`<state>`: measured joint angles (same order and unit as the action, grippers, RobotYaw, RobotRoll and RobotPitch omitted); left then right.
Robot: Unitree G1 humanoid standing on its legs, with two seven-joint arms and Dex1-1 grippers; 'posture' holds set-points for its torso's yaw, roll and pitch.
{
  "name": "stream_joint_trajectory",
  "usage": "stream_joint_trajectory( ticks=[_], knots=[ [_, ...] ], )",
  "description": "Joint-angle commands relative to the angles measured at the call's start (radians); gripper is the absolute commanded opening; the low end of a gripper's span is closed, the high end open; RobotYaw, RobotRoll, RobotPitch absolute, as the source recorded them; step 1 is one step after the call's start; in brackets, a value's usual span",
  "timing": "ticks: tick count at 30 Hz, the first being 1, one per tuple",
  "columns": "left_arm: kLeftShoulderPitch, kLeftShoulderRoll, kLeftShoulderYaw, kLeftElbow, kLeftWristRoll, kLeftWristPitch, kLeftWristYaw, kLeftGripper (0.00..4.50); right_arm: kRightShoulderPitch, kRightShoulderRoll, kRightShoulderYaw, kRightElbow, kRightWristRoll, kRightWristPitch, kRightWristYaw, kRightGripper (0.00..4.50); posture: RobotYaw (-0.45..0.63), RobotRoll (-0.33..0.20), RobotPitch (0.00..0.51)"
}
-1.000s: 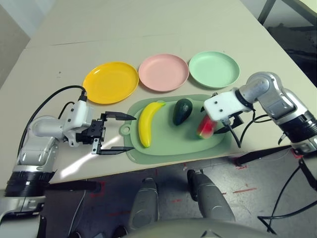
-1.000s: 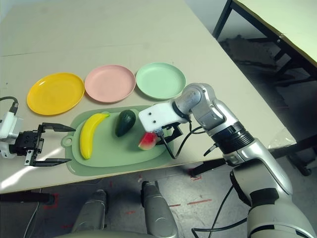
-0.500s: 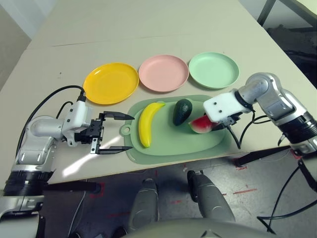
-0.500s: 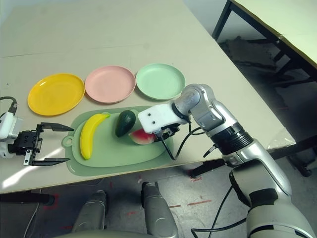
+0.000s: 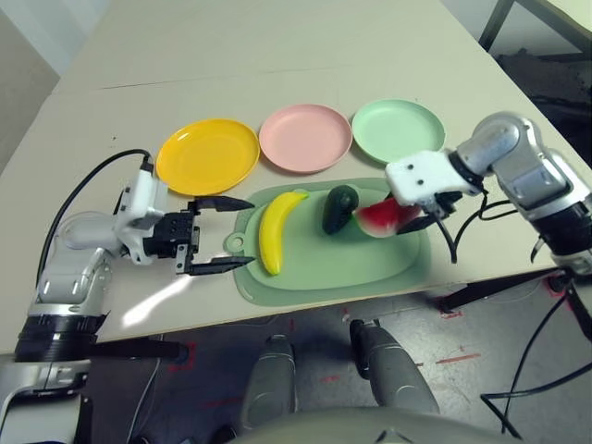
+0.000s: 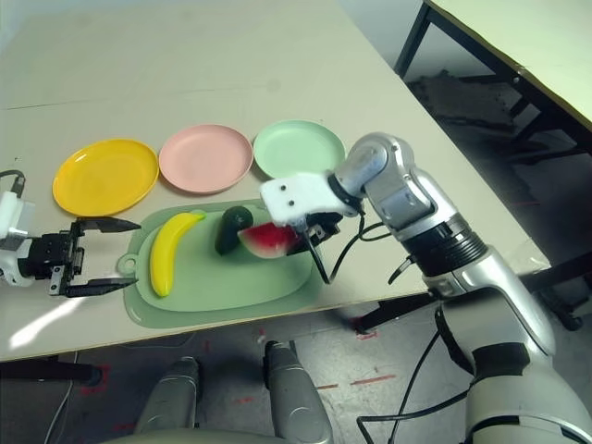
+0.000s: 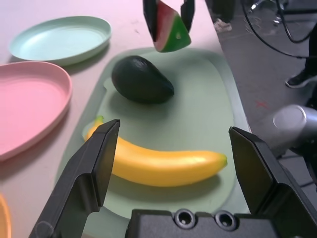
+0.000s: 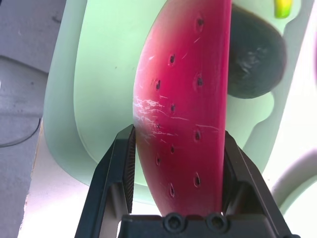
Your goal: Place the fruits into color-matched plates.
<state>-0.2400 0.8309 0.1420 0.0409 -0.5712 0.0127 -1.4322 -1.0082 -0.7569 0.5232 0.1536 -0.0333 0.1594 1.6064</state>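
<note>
— What's on the left?
— The left gripper [image 7: 173, 144], jaws wide apart with nothing between them, just beside the green mat [image 5: 324, 277]. Beyond it, the yellow plate [image 5: 207, 157] sits on the table [image 5: 185, 74].
— And next?
— The banana [image 5: 276, 231] lies on the mat. The pink plate [image 5: 305, 138] is on the table beyond.
— Then?
— The avocado [image 5: 340, 209], also on the mat. The mint green plate [image 5: 399, 131] is on the table beyond, to its right.
— And at the right?
— The right gripper [image 8: 179, 134], its jaws closed on the watermelon wedge [image 8: 183, 99], which it holds up above the mat beside the avocado.
</note>
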Motion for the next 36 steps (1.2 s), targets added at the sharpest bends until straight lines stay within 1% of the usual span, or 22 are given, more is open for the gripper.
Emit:
stream_joint_trajectory(
  ticks=[1,5,7,10,15,20,22,25,29,33,36],
  knots=[
    [0.002,-0.003,0.024,-0.032,-0.012,0.046,0.044,4.50,-0.101,0.050,-0.040,0.129,-0.007,-0.019,-0.011,2.22,-0.04,0.000,0.184],
    [-0.009,0.007,0.025,-0.047,0.017,0.085,0.118,4.50,-0.220,0.140,-0.048,0.363,-0.055,-0.116,-0.094,2.22,-0.03,0.000,0.183],
    [-0.025,0.013,0.027,-0.065,0.028,0.122,0.171,4.50,-0.277,0.203,-0.063,0.495,-0.069,-0.188,-0.163,2.22,-0.02,0.000,0.184],
    [-0.046,0.018,0.023,-0.092,0.047,0.182,0.247,4.50,-0.335,0.288,-0.081,0.658,-0.083,-0.273,-0.242,2.22,-0.02,0.000,0.184],
    [-0.084,0.018,0.014,-0.124,0.106,0.306,0.414,4.50,-0.388,0.442,-0.098,0.901,-0.121,-0.386,-0.386,2.22,0.01,0.000,0.190],
    [-0.063,0.023,0.014,-0.171,0.103,0.379,0.453,4.50,-0.408,0.546,-0.131,1.050,-0.140,-0.428,-0.506,2.22,0.02,0.000,0.193],
    [-0.050,0.027,0.016,-0.179,0.108,0.386,0.454,4.50,-0.411,0.576,-0.145,1.088,-0.149,-0.428,-0.544,2.22,0.02,0.000,0.193],
    [-0.041,0.027,0.018,-0.188,0.114,0.393,0.460,4.50,-0.413,0.598,-0.136,1.127,-0.195,-0.441,-0.619,2.22,0.03,0.000,0.197],
    [-0.024,0.025,0.019,-0.202,0.118,0.396,0.467,4.50,-0.408,0.613,-0.120,1.165,-0.266,-0.448,-0.746,2.22,0.04,0.000,0.200],
    [-0.010,0.026,0.021,-0.216,0.117,0.398,0.469,4.50,-0.403,0.619,-0.132,1.183,-0.301,-0.437,-0.815,2.22,0.04,0.000,0.200],
    [0.004,0.029,0.024,-0.225,0.109,0.396,0.457,4.50,-0.389,0.611,-0.123,1.191,-0.338,-0.445,-0.854,3.26,0.05,0.000,0.197]
  ],
)
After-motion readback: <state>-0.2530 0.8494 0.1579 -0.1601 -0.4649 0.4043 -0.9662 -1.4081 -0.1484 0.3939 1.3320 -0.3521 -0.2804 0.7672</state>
